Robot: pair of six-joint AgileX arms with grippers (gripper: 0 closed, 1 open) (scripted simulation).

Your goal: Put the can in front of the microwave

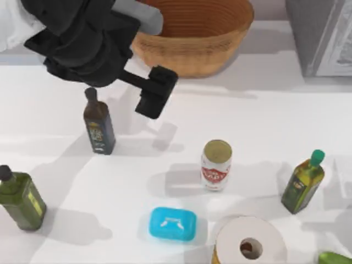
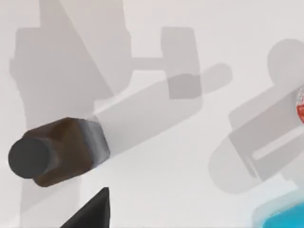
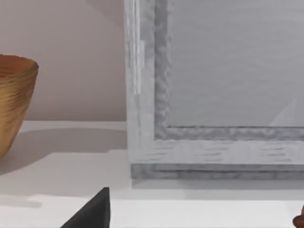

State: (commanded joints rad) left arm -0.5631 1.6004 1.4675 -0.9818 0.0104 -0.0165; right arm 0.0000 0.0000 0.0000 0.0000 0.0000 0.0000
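Top view: can [image 1: 216, 164] upright mid-table, untouched, between blue soap [image 1: 172, 223] and basket [image 1: 192, 36]; towel roll [image 1: 250, 242] nearer, microwave [image 1: 322, 36] at far right. Left gripper [image 1: 155, 92] hangs over the table near a dark bottle [image 1: 98, 122], holding nothing; jaws' gap: cannot tell. Left wrist view adds that bottle's cap from above [image 2: 29, 156]. Right wrist view faces the microwave's front [image 3: 223, 90].

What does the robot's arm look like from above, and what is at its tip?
The left arm is a bulky, matt black housing with angular blocks and a light grey-white segment behind it. A thin black bar leads to its tool, a boxy black piece. No cables or markings show.
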